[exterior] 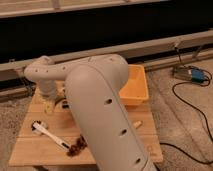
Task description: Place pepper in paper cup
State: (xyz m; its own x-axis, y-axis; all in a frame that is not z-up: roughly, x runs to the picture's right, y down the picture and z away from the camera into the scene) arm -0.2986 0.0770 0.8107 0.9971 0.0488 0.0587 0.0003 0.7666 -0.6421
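My gripper (48, 98) hangs at the end of the white arm over the back left of the wooden table (30, 150). Its wrist points down. A pale yellowish shape shows at the gripper's lower end. I cannot tell whether it is part of the gripper or something else. I cannot make out the pepper; it may be hidden by the gripper or by the arm. The big white arm link (102, 110) covers the middle of the table.
An orange tray (136, 85) sits at the table's back right. A white long-handled tool (47, 132) and a brown cluster (76, 147) lie at the front left. A small tan piece (136, 123) lies right of the arm. A cable and blue device (197, 75) lie on the floor at right.
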